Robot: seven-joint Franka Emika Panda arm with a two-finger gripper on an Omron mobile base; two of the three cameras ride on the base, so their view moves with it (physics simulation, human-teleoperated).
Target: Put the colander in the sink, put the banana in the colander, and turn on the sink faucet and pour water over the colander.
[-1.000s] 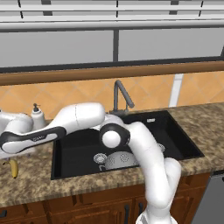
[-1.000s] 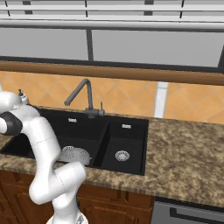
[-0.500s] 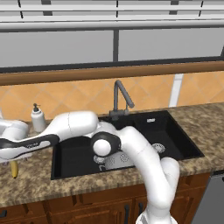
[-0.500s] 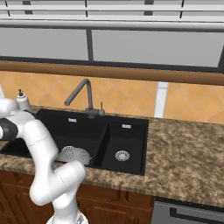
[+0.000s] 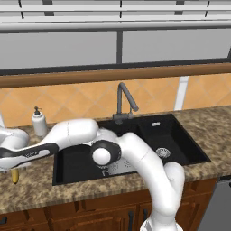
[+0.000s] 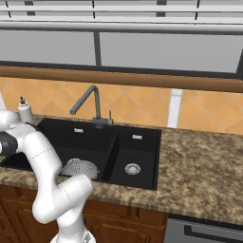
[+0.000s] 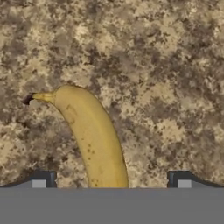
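The yellow banana (image 7: 94, 140) lies on the speckled brown counter, and its dark stem tip points away from the hand. My gripper (image 7: 111, 180) hangs open right above it, one fingertip (image 7: 41, 179) on each side of the fruit, without touching it. From the left base view, the banana (image 5: 15, 176) pokes out below my hand at the far left edge. The silver colander (image 6: 79, 168) sits in the larger left basin of the black sink (image 6: 95, 137). My arm partly covers the colander (image 5: 118, 168) in the left base view. No water runs from the dark faucet (image 5: 124, 97).
A white soap dispenser (image 5: 39, 122) stands on the counter behind my forearm, left of the sink (image 5: 176, 135). The right basin holds a round silver drain (image 6: 132, 168). Granite counter (image 6: 199, 161) stretches to the right of the sink. A tiled wall and a window ledge rise behind.
My arm has sunk lower and reached further left across the front of the sink, bringing the hand down over the banana. The jaws stay open. The colander and banana have not moved.
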